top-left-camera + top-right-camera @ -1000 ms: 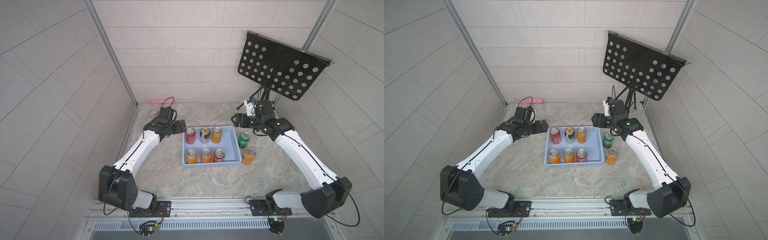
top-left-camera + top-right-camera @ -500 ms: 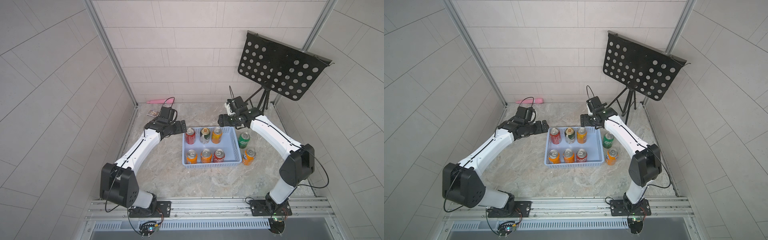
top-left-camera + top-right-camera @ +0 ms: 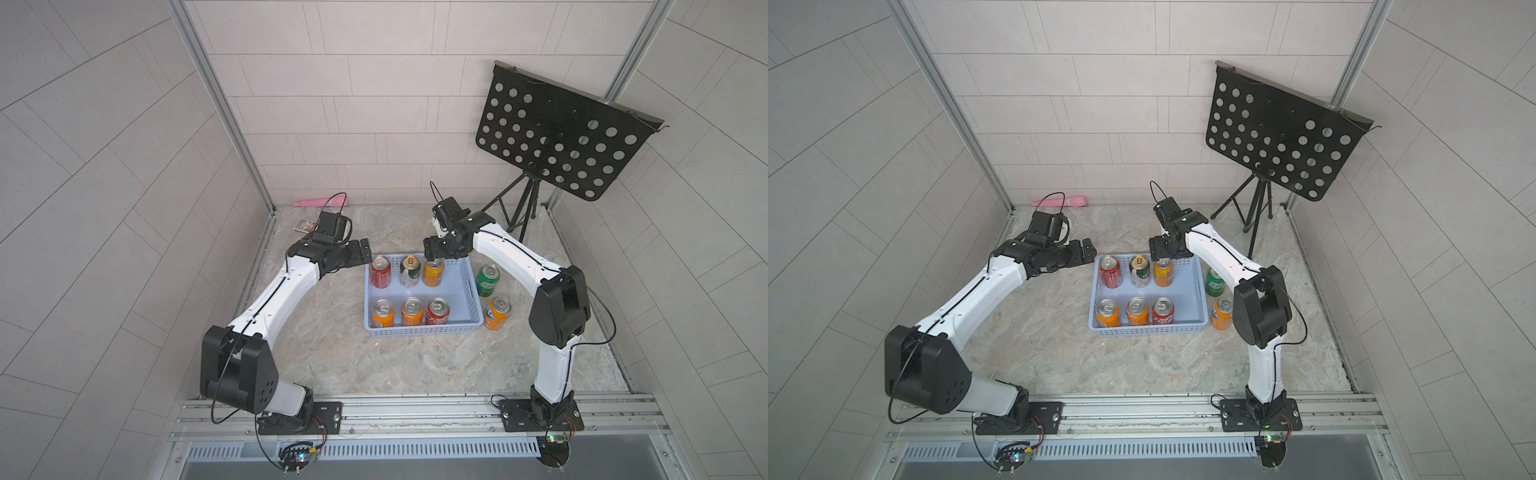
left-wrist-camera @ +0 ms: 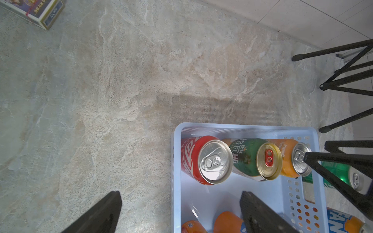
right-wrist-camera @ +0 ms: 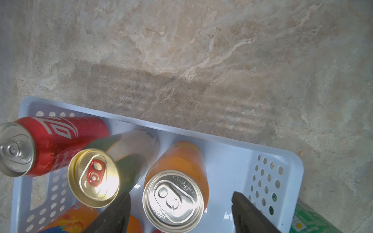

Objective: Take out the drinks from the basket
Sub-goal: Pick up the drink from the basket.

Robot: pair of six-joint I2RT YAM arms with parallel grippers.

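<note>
Green can [image 3: 1213, 284] partly behind right arm [image 3: 1221, 253], box [image 4: 38, 10] cropped

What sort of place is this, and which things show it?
Probably a robot test cell: left arm and right arm bolted to an aluminium rail, bare tiled walls, a basket of cans.

Black music stand [image 3: 557, 112], pink tube [image 3: 320, 202], small box [image 3: 305, 225]

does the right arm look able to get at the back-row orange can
Probably yes. The right gripper hangs open over the orange can, with its jaws on either side of the can's top. The gold-top can stands close on one side, but a gap shows; the other side is bare basket floor.
</note>
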